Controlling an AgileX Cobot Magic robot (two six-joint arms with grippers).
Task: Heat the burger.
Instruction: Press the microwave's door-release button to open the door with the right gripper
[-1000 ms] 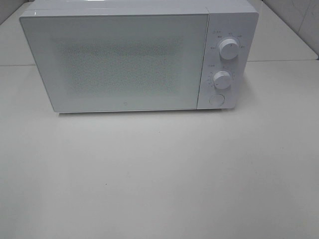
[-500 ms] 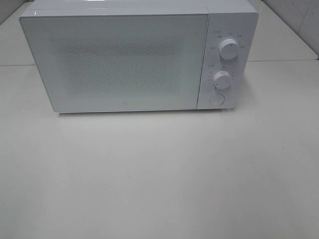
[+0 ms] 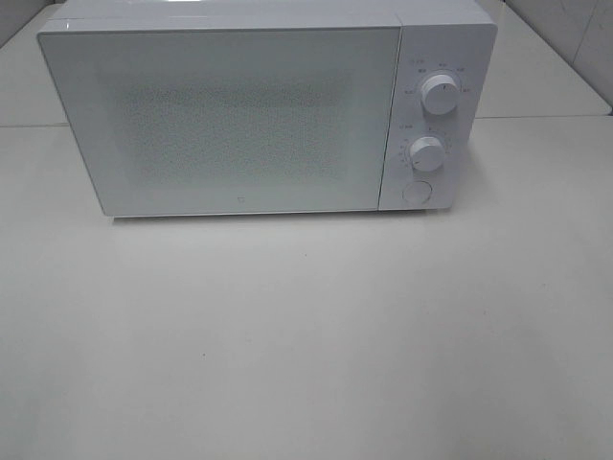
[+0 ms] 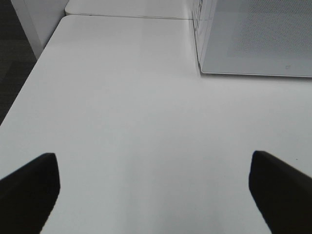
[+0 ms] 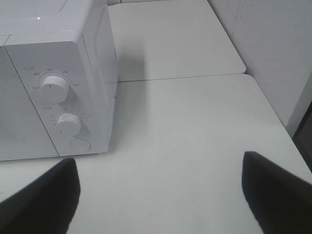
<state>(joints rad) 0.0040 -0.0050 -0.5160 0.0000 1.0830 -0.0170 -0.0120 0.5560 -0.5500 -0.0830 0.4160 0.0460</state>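
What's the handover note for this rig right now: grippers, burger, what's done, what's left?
Left gripper: open, empty, above the table in front of the microwave.
Right gripper: open, empty, near the control panel side.
Burger: not visible in any view; it may be behind the closed door, but the frosted panel hides the inside.
Done: door shut; nothing more can be confirmed.
Left: probably check the burger is inside, then set the two dials if heating hasn't started.

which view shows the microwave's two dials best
Exterior high: it looks at the upper dial and lower dial nearly head-on, both fully visible. The right wrist view catches them obliquely. The left wrist view shows only the microwave door, no dials.
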